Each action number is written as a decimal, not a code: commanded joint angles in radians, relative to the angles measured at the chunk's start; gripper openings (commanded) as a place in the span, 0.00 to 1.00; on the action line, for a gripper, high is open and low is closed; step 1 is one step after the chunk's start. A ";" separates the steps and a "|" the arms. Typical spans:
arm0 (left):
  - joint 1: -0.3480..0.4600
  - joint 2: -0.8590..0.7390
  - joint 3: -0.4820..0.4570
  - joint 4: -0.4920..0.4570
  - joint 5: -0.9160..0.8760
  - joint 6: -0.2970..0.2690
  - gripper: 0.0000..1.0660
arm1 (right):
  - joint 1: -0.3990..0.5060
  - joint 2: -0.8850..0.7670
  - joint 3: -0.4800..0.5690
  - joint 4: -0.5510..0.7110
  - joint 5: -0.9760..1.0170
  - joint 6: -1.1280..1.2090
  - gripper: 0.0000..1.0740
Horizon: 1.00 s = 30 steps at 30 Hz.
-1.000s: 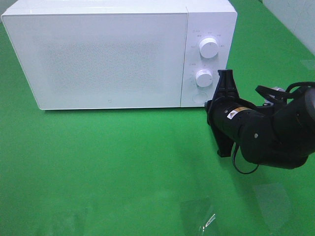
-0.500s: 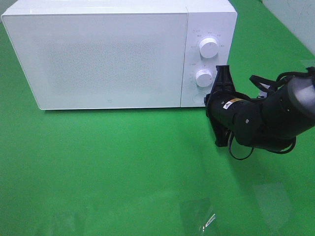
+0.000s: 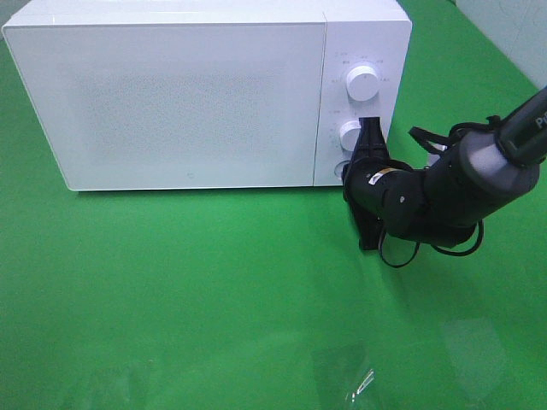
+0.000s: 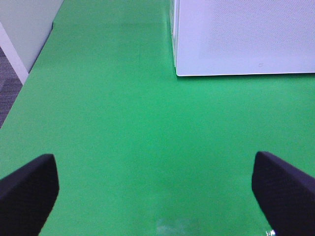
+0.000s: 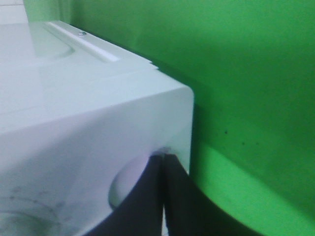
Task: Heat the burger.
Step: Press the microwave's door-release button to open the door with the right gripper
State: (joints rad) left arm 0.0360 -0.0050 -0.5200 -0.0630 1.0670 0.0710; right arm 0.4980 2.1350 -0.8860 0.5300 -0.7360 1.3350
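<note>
right claw (image 3: pixel 369 130) is pinched shut and empty, tips at the microwave (image 3: pixel 188 94) and its round button (image 5: pixel 120 187); left claw (image 4: pixel 157 196) hangs wide open, empty, over the bench (image 3: pixel 214 282).

Right gripper (image 5: pixel 162 160) partly hides microwave (image 3: pixel 197 94) button (image 5: pixel 125 184); dial markings (image 3: pixel 360 59) too small to read

You see a white microwave (image 3: pixel 197 94); its door (image 3: pixel 171 102) carries a fine grey dotted mesh, and its two knobs (image 3: pixel 362 83) are white with faint grey markings around them. The table cover (image 3: pixel 214 299) is flat bright green. The right gripper (image 3: pixel 369 128) and its arm (image 3: pixel 461 184) are black with a small yellowish label (image 3: pixel 373 178). The left gripper (image 4: pixel 156 196) has black fingers (image 4: pixel 27 194).
</note>
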 commanded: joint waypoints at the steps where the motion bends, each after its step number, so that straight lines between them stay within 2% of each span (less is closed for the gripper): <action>1: 0.005 -0.018 0.002 0.002 0.002 -0.007 0.94 | -0.013 0.007 -0.031 -0.009 -0.020 -0.006 0.00; 19: 0.005 -0.018 0.002 0.002 0.002 -0.007 0.94 | -0.021 -0.066 -0.040 -0.022 -0.086 -0.013 0.00; 30: 0.005 -0.018 0.002 0.002 0.002 -0.006 0.94 | -0.019 -0.088 0.034 -0.014 -0.132 -0.001 0.00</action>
State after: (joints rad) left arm 0.0360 -0.0050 -0.5200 -0.0630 1.0670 0.0710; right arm 0.4910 2.0790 -0.8440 0.5070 -0.7660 1.3340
